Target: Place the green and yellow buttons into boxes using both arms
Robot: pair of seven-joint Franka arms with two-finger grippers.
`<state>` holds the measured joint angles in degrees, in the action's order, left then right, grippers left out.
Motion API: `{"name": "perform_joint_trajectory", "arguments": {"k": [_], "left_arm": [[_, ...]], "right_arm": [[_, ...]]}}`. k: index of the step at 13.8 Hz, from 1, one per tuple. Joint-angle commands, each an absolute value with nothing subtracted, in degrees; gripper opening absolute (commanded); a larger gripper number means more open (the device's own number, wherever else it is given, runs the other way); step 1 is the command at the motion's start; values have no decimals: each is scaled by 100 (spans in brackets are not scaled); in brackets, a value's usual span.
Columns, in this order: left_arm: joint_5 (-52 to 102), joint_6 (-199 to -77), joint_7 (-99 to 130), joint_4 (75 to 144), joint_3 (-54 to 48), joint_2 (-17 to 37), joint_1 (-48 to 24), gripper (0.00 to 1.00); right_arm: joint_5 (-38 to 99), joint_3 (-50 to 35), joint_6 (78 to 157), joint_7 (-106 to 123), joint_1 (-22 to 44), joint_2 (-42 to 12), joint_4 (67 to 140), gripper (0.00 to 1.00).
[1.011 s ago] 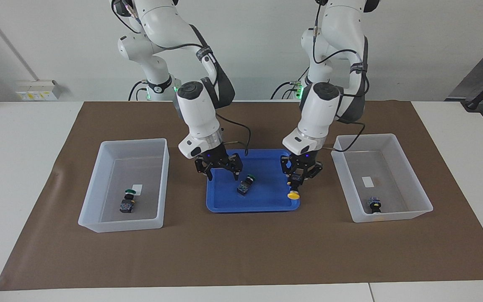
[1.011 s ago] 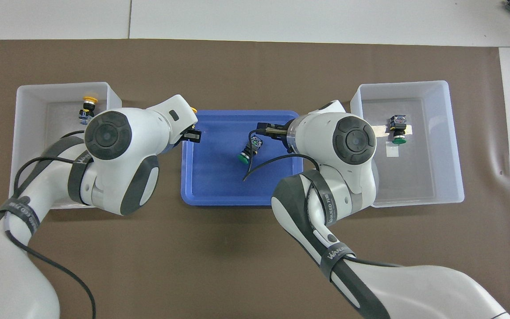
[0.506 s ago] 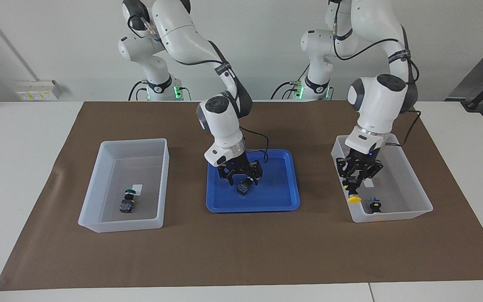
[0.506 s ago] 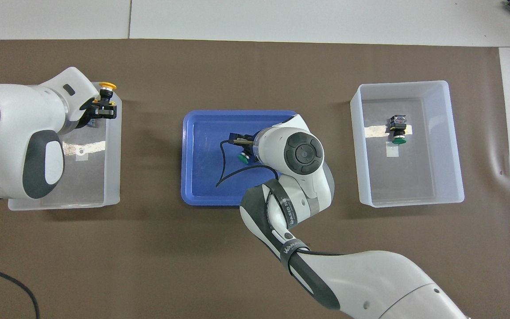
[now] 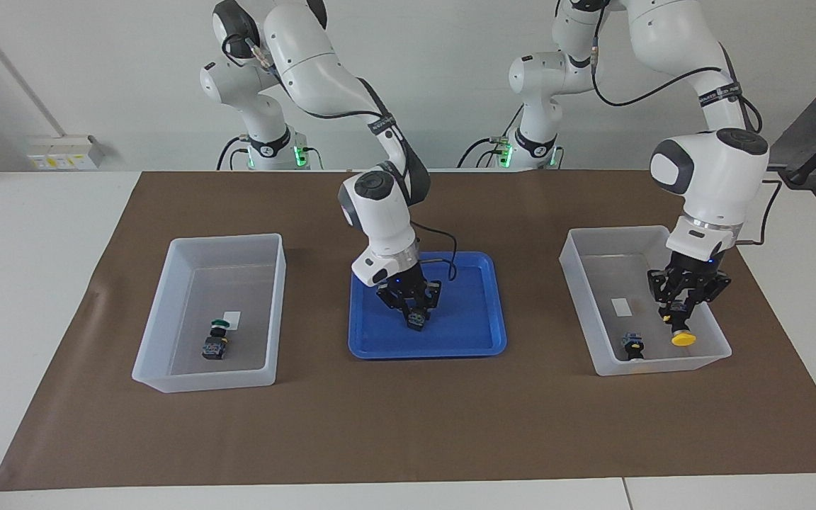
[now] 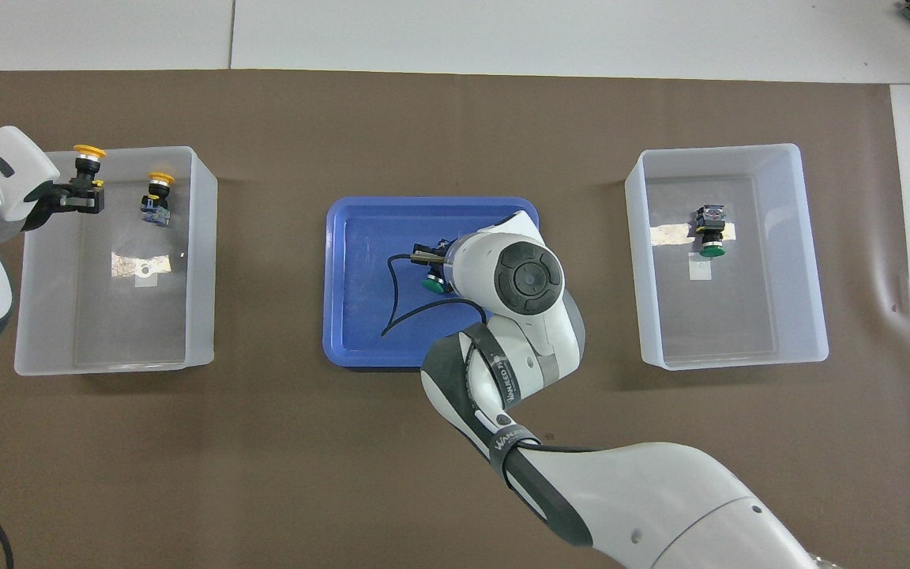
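Note:
My left gripper [image 5: 678, 319] [image 6: 80, 190] is shut on a yellow button [image 5: 683, 338] [image 6: 90, 152], cap pointing sideways, over the box [image 5: 663, 363] [image 6: 202, 261] at the left arm's end. A second yellow button [image 5: 632, 346] [image 6: 157, 194] lies on that box's floor. My right gripper [image 5: 415, 315] is down in the blue tray [image 5: 465, 333] [image 6: 360, 316], its fingertips closed on the black body of a green button [image 5: 418, 320] [image 6: 433, 284]. In the overhead view its own wrist hides most of it. Another green button [image 5: 215, 340] [image 6: 712, 233] lies in the box [image 5: 202, 379] [image 6: 810, 261] at the right arm's end.
Tray and boxes sit in a row on a brown mat [image 5: 408, 425]. The right gripper's black cable [image 6: 392, 308] loops over the tray. White tabletop [image 5: 40, 248] surrounds the mat.
My left arm swung the yellow button from the tray's edge out over its box. My right gripper dropped onto the green button in the tray and closed from open.

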<state>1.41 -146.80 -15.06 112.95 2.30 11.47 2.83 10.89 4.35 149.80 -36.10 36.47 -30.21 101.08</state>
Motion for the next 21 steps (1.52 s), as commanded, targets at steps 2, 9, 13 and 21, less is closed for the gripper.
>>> {"name": "perform_joint_trajectory", "arguments": {"k": [2, 9, 13, 21], "left_arm": [[132, -15177, -1600, 11312, 149, 1555, 422, 0], [132, -15891, -1573, 11303, 141, 2215, 413, 22], [132, -15847, -1582, 11268, 149, 2206, 361, 100], [132, -13960, -1556, 11320, 150, 855, 316, 100]], "right_arm": [[1090, 536, 13934, -3639, 3446, -2323, 9905, 0], [800, 536, 12323, -244, 1699, -1178, 10159, 0], [800, 536, 12428, 1342, 916, -941, 10905, 0], [826, 527, 13166, 1802, 624, -800, 11979, 44]]}}
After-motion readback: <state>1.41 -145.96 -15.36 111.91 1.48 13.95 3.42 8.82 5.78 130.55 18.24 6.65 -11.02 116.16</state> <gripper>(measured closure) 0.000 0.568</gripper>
